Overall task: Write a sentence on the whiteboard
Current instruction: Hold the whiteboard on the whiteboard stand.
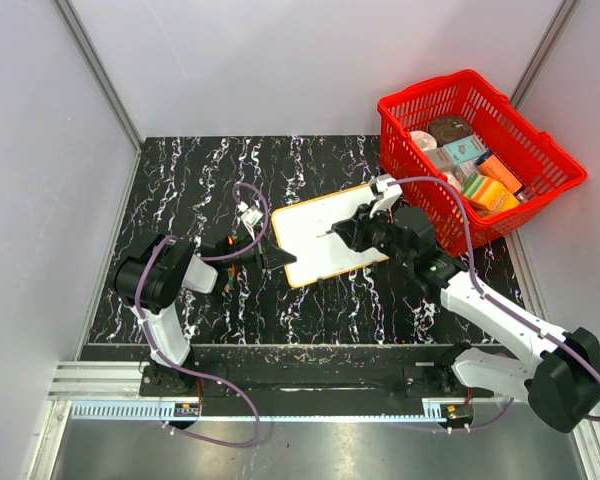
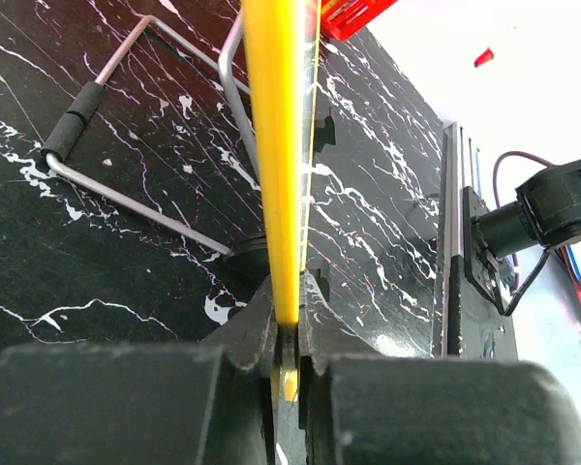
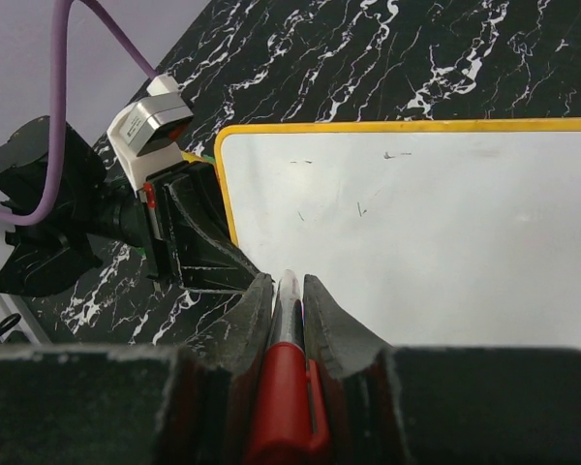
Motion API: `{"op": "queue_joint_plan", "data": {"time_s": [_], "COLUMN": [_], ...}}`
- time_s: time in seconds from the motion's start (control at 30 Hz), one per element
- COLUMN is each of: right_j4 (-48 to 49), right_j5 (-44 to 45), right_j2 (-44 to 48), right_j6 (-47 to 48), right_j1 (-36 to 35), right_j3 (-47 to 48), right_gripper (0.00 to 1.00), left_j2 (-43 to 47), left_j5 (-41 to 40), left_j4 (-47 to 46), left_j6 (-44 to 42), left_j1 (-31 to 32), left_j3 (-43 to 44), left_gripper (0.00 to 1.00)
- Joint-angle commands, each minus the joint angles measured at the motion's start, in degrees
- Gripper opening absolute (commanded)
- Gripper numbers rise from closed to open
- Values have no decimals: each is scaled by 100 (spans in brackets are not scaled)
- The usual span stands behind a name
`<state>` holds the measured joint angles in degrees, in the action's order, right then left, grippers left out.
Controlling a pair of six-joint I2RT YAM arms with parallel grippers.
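Note:
The whiteboard (image 1: 315, 232) stands propped up in the middle of the black marbled table, white with an orange-yellow rim. My left gripper (image 1: 275, 258) is shut on its left rim, which shows edge-on as a yellow strip (image 2: 276, 145) between the fingers in the left wrist view. My right gripper (image 1: 340, 232) hovers over the board's left part, shut on a red marker (image 3: 286, 334) whose tip points at the board (image 3: 416, 232). The sentence does not show; the board bears only a few faint small marks. The left gripper (image 3: 189, 242) also shows in the right wrist view.
A red basket (image 1: 555, 160) filled with several packages stands at the back right, close to the board's right end. A bent metal wire loop with a black grip (image 2: 73, 121) shows beside the board's edge. Grey walls enclose the table.

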<state>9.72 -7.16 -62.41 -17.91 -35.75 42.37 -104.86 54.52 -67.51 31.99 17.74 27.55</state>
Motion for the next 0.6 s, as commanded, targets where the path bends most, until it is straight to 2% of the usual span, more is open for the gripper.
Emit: {"op": "queue_joint_plan", "data": {"time_s": [0.0,0.27,0.4,0.57], "right_j4": [180,-93,-84,407], "right_j5": [109,495,1170,1664], "right_j2": [-174,-324,-438,-737], "right_j6": [-169,235,612,798], "right_j1": [68,-19,-353,-521], "right_j3": [544,1036,1212,1168], "right_gripper": [0,0,0,0], "left_j2": [-237,-263,-298,-333], "left_j5": [-170,-152,-135,-108], "left_j4": [150,-69,-166,-263], "left_j6": [-430,-334,-281,-237], "left_j1": [-42,-95,-113,-139], "left_j3": [-180,-259,-277,-285], "left_gripper": [0,0,0,0]}}
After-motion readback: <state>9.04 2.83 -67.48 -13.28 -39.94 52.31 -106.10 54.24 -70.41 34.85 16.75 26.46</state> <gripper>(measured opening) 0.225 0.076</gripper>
